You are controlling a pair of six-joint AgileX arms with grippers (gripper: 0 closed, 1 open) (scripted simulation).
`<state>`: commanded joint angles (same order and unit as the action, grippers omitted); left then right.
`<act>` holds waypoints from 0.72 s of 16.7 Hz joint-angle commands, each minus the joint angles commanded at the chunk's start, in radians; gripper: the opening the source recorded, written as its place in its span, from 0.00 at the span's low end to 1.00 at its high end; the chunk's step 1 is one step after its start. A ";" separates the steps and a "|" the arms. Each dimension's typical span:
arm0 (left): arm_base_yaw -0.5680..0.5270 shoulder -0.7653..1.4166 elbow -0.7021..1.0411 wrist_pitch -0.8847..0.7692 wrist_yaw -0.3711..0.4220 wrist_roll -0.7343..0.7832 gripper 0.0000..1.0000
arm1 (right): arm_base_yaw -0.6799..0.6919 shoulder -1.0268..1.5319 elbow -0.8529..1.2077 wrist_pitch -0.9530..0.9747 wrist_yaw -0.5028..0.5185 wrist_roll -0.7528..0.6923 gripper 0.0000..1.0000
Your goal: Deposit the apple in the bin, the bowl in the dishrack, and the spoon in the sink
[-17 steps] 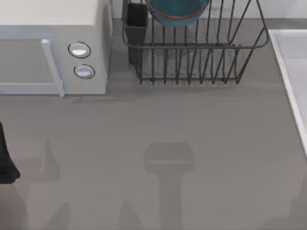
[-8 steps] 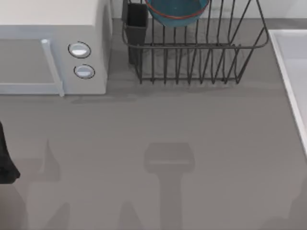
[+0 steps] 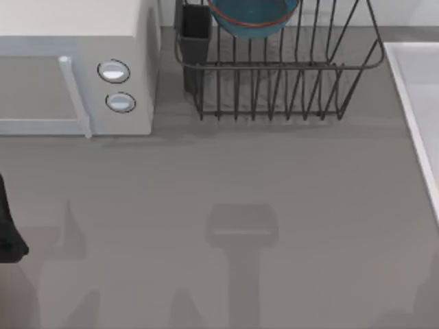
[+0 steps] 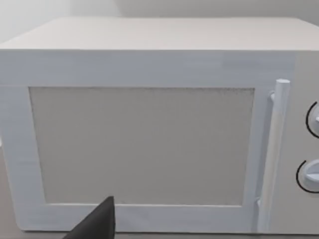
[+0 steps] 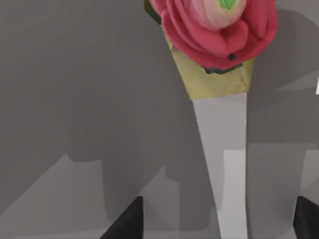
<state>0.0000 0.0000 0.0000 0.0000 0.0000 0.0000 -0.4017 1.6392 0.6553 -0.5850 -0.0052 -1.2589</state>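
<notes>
The blue bowl (image 3: pixel 254 17) rests inside the dark wire dishrack (image 3: pixel 274 66) at the back of the table. The pale sink (image 3: pixel 420 89) runs along the right edge. In the right wrist view the spoon (image 5: pixel 222 149) lies on the grey table, a white handle with a pink flower ornament at its far end. My right gripper (image 5: pixel 215 221) hovers over the handle, open, one dark fingertip on either side and neither touching it. A part of my left arm (image 3: pixel 8 229) sits at the table's left edge, with one fingertip (image 4: pixel 97 224) facing the microwave. The apple and the bin are out of view.
A white microwave (image 3: pixel 68 68) with two round knobs (image 3: pixel 114 71) stands at the back left, close in front of the left wrist camera (image 4: pixel 144 144). A black utensil cup (image 3: pixel 195 41) hangs on the dishrack's left corner. Arm shadows fall across the grey tabletop (image 3: pixel 240 233).
</notes>
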 joint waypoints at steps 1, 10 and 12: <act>0.000 0.000 0.000 0.000 0.000 0.000 1.00 | 0.004 -0.069 0.038 -0.106 -0.001 0.041 0.00; 0.000 0.000 0.000 0.000 0.000 0.000 1.00 | 0.000 -0.183 0.240 -0.448 -0.002 0.028 0.00; 0.000 0.000 0.000 0.000 0.000 0.000 1.00 | -0.001 -0.218 0.291 -0.524 -0.001 0.030 0.00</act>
<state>0.0000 0.0000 0.0000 0.0000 0.0000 0.0000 -0.4028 1.4210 0.9464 -1.1089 -0.0066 -1.2291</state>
